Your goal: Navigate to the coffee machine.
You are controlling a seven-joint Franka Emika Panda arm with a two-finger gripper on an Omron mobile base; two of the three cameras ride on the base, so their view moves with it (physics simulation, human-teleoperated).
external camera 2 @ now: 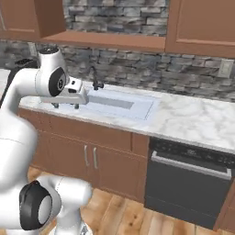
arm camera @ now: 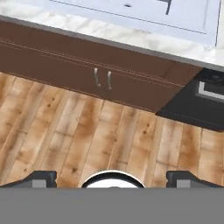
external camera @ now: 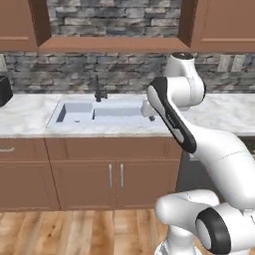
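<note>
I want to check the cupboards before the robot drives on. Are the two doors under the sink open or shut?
Shut. The two doors under the sink lie flush with the cabinet front, their handles side by side.

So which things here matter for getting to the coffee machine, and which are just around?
For the job: possibly the black appliance, cut off at the counter's left end; I cannot tell what it is.
Just around: sink, faucet, cabinet doors, dishwasher.

Sink [external camera: 99,113] in marble counter [external camera 2: 193,119]; dishwasher [external camera 2: 190,183], perhaps, beside cabinets [external camera: 89,179].
</note>
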